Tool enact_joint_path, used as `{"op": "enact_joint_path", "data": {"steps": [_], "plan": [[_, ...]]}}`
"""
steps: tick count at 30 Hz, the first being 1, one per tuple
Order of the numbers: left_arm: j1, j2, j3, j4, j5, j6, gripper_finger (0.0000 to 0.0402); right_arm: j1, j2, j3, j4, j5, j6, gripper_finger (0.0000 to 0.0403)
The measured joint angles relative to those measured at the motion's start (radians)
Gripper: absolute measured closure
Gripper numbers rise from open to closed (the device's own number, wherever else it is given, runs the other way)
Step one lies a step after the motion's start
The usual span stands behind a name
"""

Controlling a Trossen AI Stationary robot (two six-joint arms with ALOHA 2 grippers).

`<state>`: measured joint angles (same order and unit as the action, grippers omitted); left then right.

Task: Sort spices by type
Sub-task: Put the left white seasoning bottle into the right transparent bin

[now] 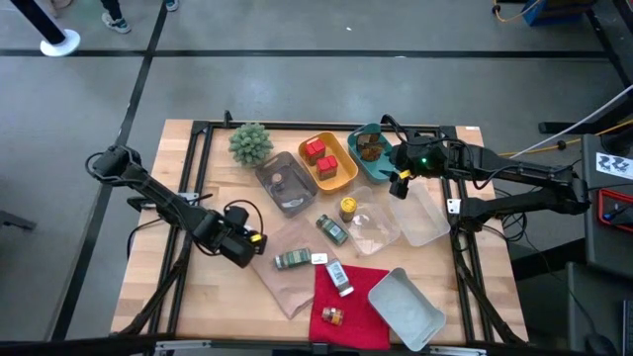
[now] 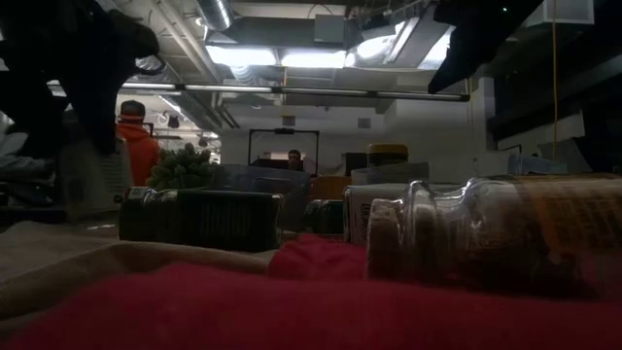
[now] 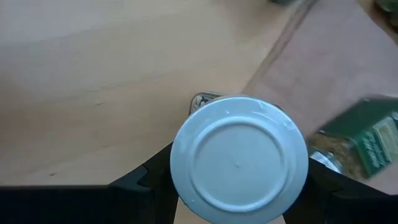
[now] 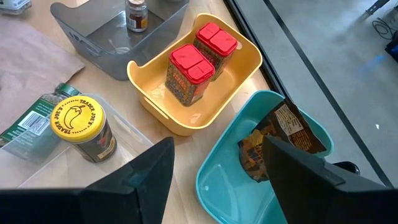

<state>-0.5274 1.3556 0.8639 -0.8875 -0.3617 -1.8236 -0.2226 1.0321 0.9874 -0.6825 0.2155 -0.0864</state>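
Above the wooden table (image 1: 188, 297), a white-capped jar (image 3: 239, 158) is clamped by the left gripper (image 1: 240, 249). The right gripper (image 4: 214, 165) is held with fingers apart over the teal tray (image 4: 217, 180).

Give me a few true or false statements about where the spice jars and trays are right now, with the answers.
1. Two red-capped tins stand in the yellow tray. True.
2. The left gripper is empty. False: it holds a white-capped jar.
3. The yellow-capped jar lies inside the teal tray. False: it stands upright outside it.
4. The right gripper is open above the teal tray. True.
5. A small brown jar stands in the grey tray. True.
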Motion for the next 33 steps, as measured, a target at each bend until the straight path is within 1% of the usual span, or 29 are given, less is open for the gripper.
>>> {"op": "enact_joint_path", "data": {"steps": [6,11,16,20,26,29,33], "plan": [[0.000,0.000,0.000,0.099,-0.022,0.091,0.0204,0.000,0.000,0.000,0.000,-0.006,0.001,0.0162],[0.004,-0.001,0.000,0.196,-0.085,0.190,0.0204,0.000,0.000,0.000,0.000,-0.091,0.002,0.0162],[0.044,-0.001,0.001,0.307,-0.104,0.325,0.0204,0.000,0.000,0.000,0.000,-0.174,0.003,0.0162],[0.104,-0.001,0.001,0.444,-0.115,0.478,0.0204,0.000,0.000,0.000,0.000,-0.225,0.004,0.0162],[0.206,-0.001,0.001,0.694,-0.109,0.808,0.0204,0.000,0.000,0.000,0.013,-0.346,0.004,0.0162],[0.256,-0.001,0.002,0.779,-0.075,0.936,0.0204,0.000,0.000,0.000,0.058,-0.421,0.004,0.0162],[0.316,-0.001,0.002,0.820,-0.016,1.033,0.0204,0.000,0.017,0.000,0.160,-0.506,0.004,0.0162]]}}
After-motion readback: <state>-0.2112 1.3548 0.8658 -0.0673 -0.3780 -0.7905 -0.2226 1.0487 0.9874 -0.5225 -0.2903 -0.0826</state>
